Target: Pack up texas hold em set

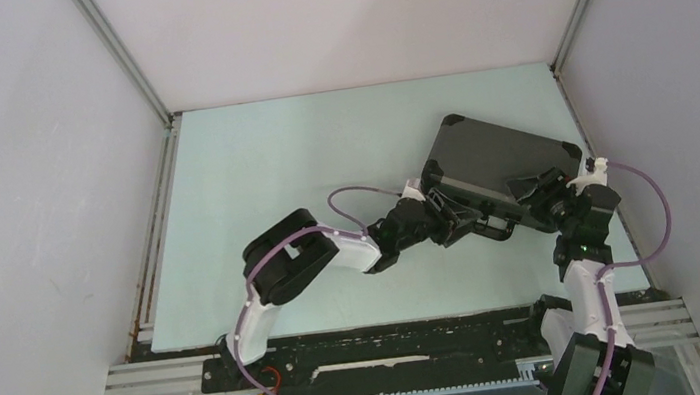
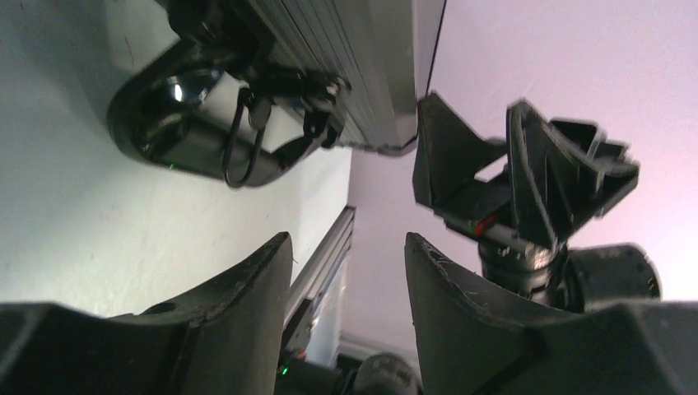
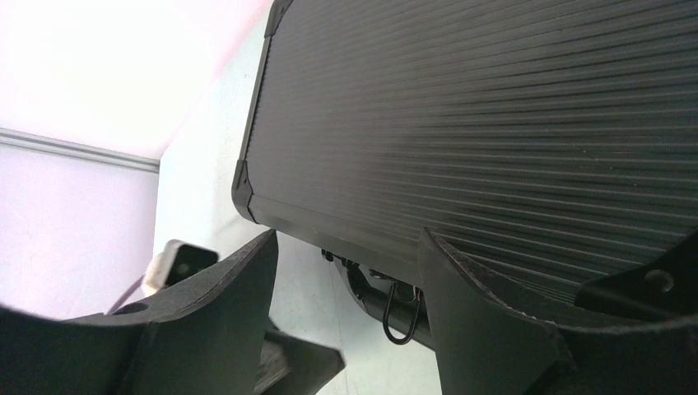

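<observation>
The table [image 1: 302, 163] carries the closed briefcase [image 1: 497, 154] on its right side, front edge toward the arms. The left gripper [image 1: 440, 205] and right gripper [image 1: 534, 187] flank that edge, fingers spread, holding nothing. Recommended: press the lid evenly either side of the handle [image 2: 177, 132] and keep clear of the wire loop [image 2: 243, 140].

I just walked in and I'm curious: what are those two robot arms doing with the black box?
A black case lies shut on the table. The robot's left gripper and right gripper are both open, close to the case's near edge where the handle is. Neither holds anything.
</observation>
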Controlling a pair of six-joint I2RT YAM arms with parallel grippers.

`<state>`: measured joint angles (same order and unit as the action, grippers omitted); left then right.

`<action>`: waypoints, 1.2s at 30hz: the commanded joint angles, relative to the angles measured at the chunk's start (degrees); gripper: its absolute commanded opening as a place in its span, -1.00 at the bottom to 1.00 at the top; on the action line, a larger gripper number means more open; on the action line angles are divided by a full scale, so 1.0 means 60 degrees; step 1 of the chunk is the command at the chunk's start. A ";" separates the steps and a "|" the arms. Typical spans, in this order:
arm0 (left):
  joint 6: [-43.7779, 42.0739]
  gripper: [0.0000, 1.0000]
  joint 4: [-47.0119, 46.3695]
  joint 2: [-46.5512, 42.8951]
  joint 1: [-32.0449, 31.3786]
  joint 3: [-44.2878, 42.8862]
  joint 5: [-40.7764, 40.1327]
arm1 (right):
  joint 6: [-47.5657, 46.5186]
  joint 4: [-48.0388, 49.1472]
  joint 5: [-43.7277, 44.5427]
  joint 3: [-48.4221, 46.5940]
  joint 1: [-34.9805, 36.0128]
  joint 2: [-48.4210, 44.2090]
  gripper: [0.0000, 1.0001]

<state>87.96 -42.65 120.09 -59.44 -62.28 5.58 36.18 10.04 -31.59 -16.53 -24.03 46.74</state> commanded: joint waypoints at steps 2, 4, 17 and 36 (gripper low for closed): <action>0.1326 0.22 -0.0867 0.0993 -0.0071 -0.0655 -0.0841 | -0.0084 -0.0861 0.0047 0.0380 -0.0038 0.0431 0.46; 0.1284 0.31 -0.0460 0.0880 -0.0129 -0.0548 -0.1132 | -0.0058 -0.0811 0.0061 0.0395 -0.0038 0.0456 0.46; 0.1689 -0.08 -0.0564 0.1502 -0.0146 -0.1106 -0.1005 | -0.0323 -0.1156 0.0196 0.0248 -0.0038 0.0254 0.47; 0.0185 -0.41 0.0846 0.1534 0.0327 -0.2425 -0.0136 | -0.0209 -0.0889 0.0067 0.0351 0.0004 0.0302 0.46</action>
<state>94.85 -40.25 130.82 -58.98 -72.79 4.21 36.14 11.00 -31.94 -16.53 -24.03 47.44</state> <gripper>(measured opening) 0.297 0.729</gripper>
